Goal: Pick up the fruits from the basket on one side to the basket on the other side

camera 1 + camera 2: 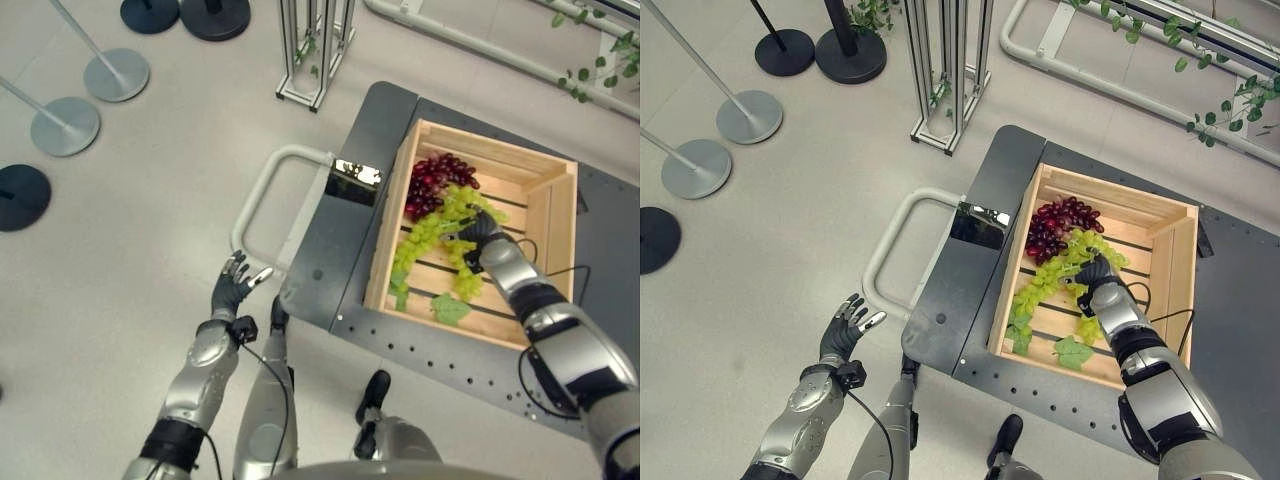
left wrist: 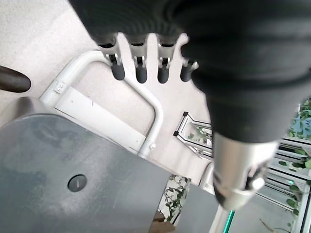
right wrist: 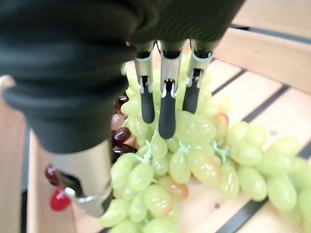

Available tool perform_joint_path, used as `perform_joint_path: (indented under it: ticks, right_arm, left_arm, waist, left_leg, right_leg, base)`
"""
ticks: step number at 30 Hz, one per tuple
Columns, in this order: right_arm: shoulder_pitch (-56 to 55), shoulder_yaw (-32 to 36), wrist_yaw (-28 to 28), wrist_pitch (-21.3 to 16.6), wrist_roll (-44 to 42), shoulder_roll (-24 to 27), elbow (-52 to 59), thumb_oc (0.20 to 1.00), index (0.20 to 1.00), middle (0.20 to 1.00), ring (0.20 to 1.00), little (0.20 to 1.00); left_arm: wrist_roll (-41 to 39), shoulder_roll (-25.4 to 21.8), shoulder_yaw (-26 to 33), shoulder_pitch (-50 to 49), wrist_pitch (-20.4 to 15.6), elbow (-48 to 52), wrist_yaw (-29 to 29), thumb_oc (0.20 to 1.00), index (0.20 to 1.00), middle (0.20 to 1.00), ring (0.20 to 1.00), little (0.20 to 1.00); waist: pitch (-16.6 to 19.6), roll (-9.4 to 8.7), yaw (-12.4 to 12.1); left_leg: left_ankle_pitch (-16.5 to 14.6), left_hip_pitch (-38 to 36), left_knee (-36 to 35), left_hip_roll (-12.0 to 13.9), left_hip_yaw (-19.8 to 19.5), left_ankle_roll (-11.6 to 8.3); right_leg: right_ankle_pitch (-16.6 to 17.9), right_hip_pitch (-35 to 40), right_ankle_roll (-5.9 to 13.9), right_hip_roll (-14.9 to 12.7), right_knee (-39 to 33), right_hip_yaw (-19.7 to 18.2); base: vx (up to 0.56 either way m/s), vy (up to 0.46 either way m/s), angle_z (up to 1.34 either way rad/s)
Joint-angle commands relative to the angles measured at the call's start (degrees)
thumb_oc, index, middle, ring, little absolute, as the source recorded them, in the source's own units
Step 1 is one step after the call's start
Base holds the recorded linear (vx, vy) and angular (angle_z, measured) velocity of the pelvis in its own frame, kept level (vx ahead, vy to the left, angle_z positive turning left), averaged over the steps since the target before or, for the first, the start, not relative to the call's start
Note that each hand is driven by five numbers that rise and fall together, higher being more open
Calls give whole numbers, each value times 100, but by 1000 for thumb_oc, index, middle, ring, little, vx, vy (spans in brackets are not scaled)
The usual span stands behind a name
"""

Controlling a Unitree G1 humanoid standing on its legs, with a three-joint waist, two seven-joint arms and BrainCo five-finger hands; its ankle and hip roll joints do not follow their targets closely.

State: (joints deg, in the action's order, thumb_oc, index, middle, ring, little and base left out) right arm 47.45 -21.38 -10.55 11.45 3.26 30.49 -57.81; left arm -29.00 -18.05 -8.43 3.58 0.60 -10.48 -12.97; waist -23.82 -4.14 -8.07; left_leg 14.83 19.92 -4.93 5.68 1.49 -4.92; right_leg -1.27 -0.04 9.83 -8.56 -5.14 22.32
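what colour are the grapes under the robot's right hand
Pale green grapes, a few tinged orange, under the right hand; right wrist view shows them best.

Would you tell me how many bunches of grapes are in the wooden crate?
2 visible: a red grape bunch at the far end, and a green grape bunch trailing nearer, under the right hand. Others may hide beneath.

- Dark grey metal cart bench (image 1: 345,250) with a white tubular push handle (image 1: 262,185) at its end.
- Silver aluminium-profile frame (image 1: 315,50) standing on the pale floor (image 1: 130,290), beyond the bench.
- Round grey stanchion bases (image 1: 65,125) and black bases (image 1: 215,15) well apart from the bench.
- Green leafy vine (image 1: 1230,100) along a white rail (image 1: 1090,75).
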Motion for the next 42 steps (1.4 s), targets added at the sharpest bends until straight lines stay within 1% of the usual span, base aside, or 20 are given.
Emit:
perform_joint_path:
  ticks: [1, 4, 8, 10, 13, 17, 21, 22, 23, 28, 31, 36, 42]
  right_arm:
    - [677, -464, -12, -91, 474, 291, -5, 1000, 1000, 1000, 1000, 1000]
    - [740, -547, 0, -58, 578, 132, -287, 1000, 1000, 1000, 1000, 1000]
    - [758, -524, -21, -78, 551, 15, -397, 1000, 1000, 1000, 1000, 1000]
    - [776, -487, -118, -83, 476, -108, -539, 1000, 1000, 1000, 1000, 1000]
    - [615, -216, -269, -132, 72, -238, -522, 1000, 1000, 1000, 1000, 1000]
    - [-38, 365, -570, -314, -641, -411, 122, 1000, 1000, 1000, 1000, 1000]
    - [-817, 810, -756, -412, -930, -500, 920, 1000, 1000, 1000, 1000, 1000]
    - [-854, 824, -761, -397, -927, -501, 956, 1000, 1000, 1000, 1000, 1000]
    - [-1288, 1069, -826, -469, -1065, -516, 1398, 1000, 1000, 1000, 1000, 1000]
    - [-2298, 1655, -856, -637, -1222, -564, 2536, 1000, 1000, 1000, 1000, 1000]
    - [-2722, 1832, -803, -708, -1273, -638, 2957, 1000, 1000, 1000, 1000, 1000]
    - [-3296, 2089, -762, -720, -1278, -784, 3508, 1000, 1000, 1000, 1000, 1000]
    - [-3470, 2191, -855, -696, -1297, -886, 3526, 1000, 1000, 1000, 1000, 1000]
  left_arm:
    - [-92, -34, -5, 143, -323, 435, -84, 1000, 1000, 1000, 1000, 1000]
    - [-104, -26, -30, 226, -345, 390, -128, 1000, 1000, 1000, 1000, 1000]
    - [-115, -17, -41, 244, -366, 393, -150, 1000, 1000, 1000, 1000, 1000]
    - [-125, 7, -61, 296, -382, 370, -209, 1000, 1000, 1000, 1000, 1000]
    - [-144, 44, -51, 341, -381, 354, -263, 1000, 1000, 1000, 1000, 1000]
    - [-117, 107, 28, 331, -346, 302, -355, 1000, 1000, 1000, 1000, 1000]
    - [-90, 129, 94, 299, -315, 259, -399, 1000, 1000, 1000, 1000, 1000]
    - [-91, 123, 82, 290, -315, 260, -399, 1000, 1000, 1000, 1000, 1000]
    - [-72, 118, 131, 296, -300, 243, -415, 1000, 1000, 1000, 1000, 1000]
    - [-24, 72, 258, 274, -288, 209, -471, 1000, 1000, 1000, 1000, 1000]
    - [-21, 41, 317, 265, -279, 208, -468, 1000, 1000, 1000, 1000, 1000]
    - [-7, 15, 423, 188, -266, 241, -505, 1000, 1000, 1000, 1000, 1000]
    - [-11, 1, 490, 154, -261, 262, -566, 1000, 1000, 1000, 1000, 1000]
  waist:
    - [-136, -126, -146]
    - [-157, -132, -177]
    - [-172, -137, -182]
    - [-190, -145, -201]
    - [-209, -158, -186]
    - [-211, -232, -111]
    - [-183, -303, -32]
    - [-172, -306, -41]
    - [-161, -335, 6]
    - [-137, -425, 105]
    - [-137, -473, 168]
    - [-117, -546, 225]
    - [-93, -592, 248]
  left_leg:
    - [-616, -478, 23, 141, 210, -220]
    - [-624, -459, 21, 131, 185, -203]
    - [-626, -454, 21, 124, 186, -196]
    - [-634, -450, 16, 109, 179, -184]
    - [-638, -446, 15, 114, 179, -178]
    - [-671, -474, 13, 114, 193, -154]
    - [-699, -487, 13, 117, 213, -141]
    - [-700, -487, 13, 116, 212, -141]
    - [-711, -491, 15, 117, 212, -133]
    - [-739, -513, 10, 108, 237, -120]
    - [-744, -517, 12, 114, 250, -116]
    - [-755, -520, 11, 110, 260, -107]
    - [-774, -529, 10, 100, 268, -96]
  right_leg:
    - [712, -736, 161, -387, 17, -344]
    - [715, -747, 166, -389, 19, -356]
    - [718, -757, 166, -397, 22, -370]
    - [721, -760, 165, -389, 21, -367]
    - [715, -774, 162, -383, 24, -376]
    - [701, -764, 169, -380, 26, -399]
    - [692, -769, 180, -395, 31, -407]
    - [691, -769, 180, -396, 31, -406]
    - [690, -769, 185, -406, 33, -413]
    - [687, -776, 196, -431, 36, -413]
    - [691, -776, 203, -443, 37, -427]
    - [692, -786, 203, -444, 41, -453]
    - [692, -790, 210, -452, 46, -472]
  base:
    - [0, 0, 0]
    - [0, 0, 0]
    - [0, 0, 0]
    - [0, 0, 0]
    - [0, 0, 0]
    - [0, 0, 0]
    - [0, 0, 0]
    - [0, 0, 0]
    - [0, 0, 0]
    - [0, 0, 0]
    - [0, 0, 0]
    - [0, 0, 0]
    - [0, 0, 0]
